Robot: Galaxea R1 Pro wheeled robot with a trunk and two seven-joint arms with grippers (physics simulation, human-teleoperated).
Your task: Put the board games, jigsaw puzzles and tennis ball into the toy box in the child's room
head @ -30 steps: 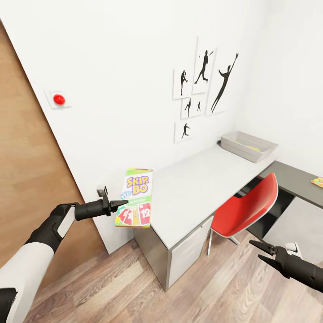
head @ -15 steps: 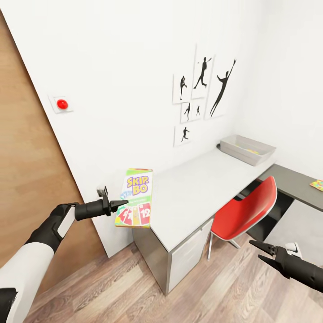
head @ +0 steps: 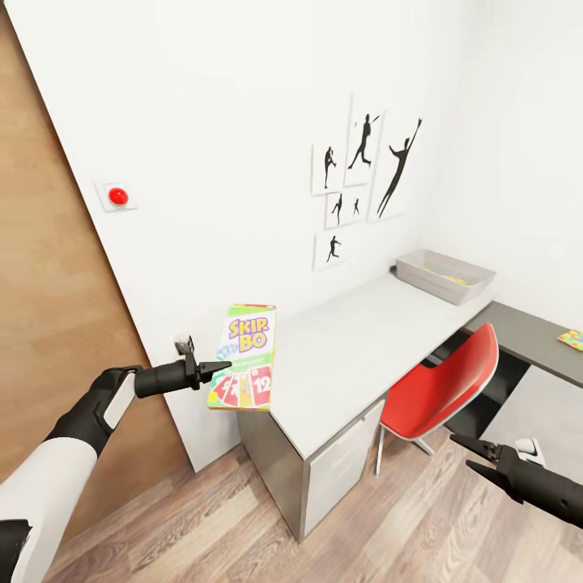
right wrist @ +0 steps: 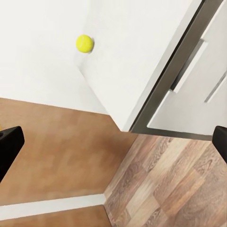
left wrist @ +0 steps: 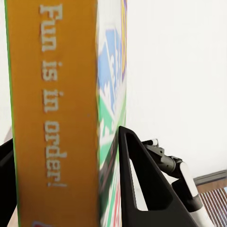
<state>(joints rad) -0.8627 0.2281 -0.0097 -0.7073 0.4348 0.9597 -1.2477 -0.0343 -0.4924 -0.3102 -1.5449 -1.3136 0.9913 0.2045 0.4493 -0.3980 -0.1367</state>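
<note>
My left gripper [head: 220, 369] is shut on a Skip-Bo board game box [head: 243, 356], holding it upright in the air beside the near left corner of the white desk [head: 356, 340]. In the left wrist view the box's orange side [left wrist: 52, 113] sits between the black fingers [left wrist: 139, 189]. The grey toy box [head: 444, 275] stands at the desk's far end, against the wall. My right gripper [head: 461, 451] hangs open and empty, low over the floor on the right. A yellow tennis ball [right wrist: 84, 43] shows against a white surface in the right wrist view. A colourful flat piece [head: 572, 339] lies on the dark table [head: 526, 332].
A red chair [head: 441, 389] is tucked at the desk beside a drawer unit [head: 344, 465]. A wooden surface fills the left. A red button [head: 118, 196] and silhouette prints [head: 364, 174] hang on the wall. Wood floor [head: 243, 526] lies below.
The whole head view has shifted a little, so the camera has moved relative to the room. Both grippers keep their pose, and the left one still holds the Skip-Bo box.
</note>
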